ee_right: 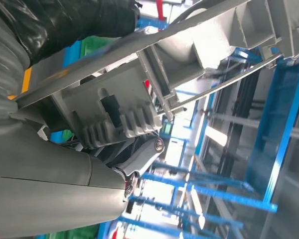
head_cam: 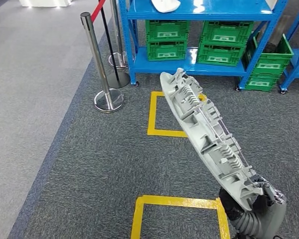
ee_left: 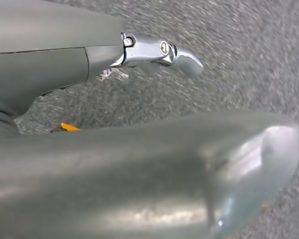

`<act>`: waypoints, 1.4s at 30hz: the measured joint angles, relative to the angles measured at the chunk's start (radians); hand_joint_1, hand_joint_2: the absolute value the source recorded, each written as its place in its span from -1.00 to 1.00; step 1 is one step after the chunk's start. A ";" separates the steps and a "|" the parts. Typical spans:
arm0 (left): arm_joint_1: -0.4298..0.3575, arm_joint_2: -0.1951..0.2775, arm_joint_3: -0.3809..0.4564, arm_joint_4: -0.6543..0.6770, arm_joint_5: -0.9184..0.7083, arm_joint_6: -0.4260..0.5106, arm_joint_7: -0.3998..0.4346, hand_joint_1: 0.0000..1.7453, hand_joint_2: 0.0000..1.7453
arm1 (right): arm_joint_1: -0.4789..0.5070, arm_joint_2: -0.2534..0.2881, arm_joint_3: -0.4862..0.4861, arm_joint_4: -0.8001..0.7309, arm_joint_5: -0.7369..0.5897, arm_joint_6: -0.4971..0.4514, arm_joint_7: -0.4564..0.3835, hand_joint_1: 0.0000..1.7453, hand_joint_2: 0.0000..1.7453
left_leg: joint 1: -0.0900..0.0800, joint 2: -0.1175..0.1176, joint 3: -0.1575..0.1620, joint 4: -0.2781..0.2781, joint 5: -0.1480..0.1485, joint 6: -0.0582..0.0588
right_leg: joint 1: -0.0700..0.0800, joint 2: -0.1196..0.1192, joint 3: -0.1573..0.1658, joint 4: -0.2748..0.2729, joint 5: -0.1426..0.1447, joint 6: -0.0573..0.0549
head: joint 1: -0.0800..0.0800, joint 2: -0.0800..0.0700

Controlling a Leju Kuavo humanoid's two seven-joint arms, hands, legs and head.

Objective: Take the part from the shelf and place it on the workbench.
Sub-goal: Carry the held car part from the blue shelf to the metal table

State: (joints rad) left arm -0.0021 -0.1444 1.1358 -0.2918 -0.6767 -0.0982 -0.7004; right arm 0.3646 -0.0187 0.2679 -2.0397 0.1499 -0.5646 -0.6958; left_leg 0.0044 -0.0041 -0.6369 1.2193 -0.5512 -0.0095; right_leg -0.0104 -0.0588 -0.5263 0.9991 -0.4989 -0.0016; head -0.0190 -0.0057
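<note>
Right hand gripping lower end of long grey part, held tilted above dark carpet, upper end toward blue shelf with green crates. Yellow floor squares below. Steel stanchions beside shelf. Left hand blurred over carpet; open or closed, cannot tell

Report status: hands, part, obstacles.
Right hand grips the grey part by its low end. Left hand holds nothing, fingers unclear. Blue shelf and stanchions ahead; workbench unseen.
</note>
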 joint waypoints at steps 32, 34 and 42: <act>0.001 0.001 -0.033 -0.004 0.018 0.002 0.000 -1.00 -1.00 | 0.002 0.000 -0.006 0.004 0.006 0.016 0.000 1.00 1.00 | -0.007 0.029 0.032 -0.106 0.055 0.021 | -0.002 -0.011 0.007 0.002 -0.009 0.008 | 0.000 0.000; -0.002 0.002 -0.036 -0.004 0.019 0.002 0.000 -1.00 -1.00 | 0.002 0.000 -0.006 0.004 0.006 0.016 0.000 1.00 1.00 | -0.015 0.057 0.074 -0.195 0.074 0.033 | 0.003 -0.029 0.007 0.003 -0.011 0.016 | 0.000 0.000; -0.002 0.001 -0.044 -0.005 0.038 0.004 0.000 -1.00 -1.00 | -0.002 0.000 -0.006 0.004 0.006 0.020 0.000 1.00 1.00 | -0.009 -0.003 0.077 -0.227 0.088 0.063 | -0.001 0.051 -0.097 0.227 -0.134 0.046 | 0.017 0.000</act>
State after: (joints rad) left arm -0.0044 -0.1433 1.0915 -0.2968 -0.6392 -0.0939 -0.7006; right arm 0.3628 -0.0188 0.2623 -2.0359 0.1560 -0.5449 -0.6961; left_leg -0.0044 -0.0072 -0.5599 0.9920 -0.4635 0.0538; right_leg -0.0116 -0.0081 -0.6233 1.2256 -0.6329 0.0447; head -0.0023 -0.0057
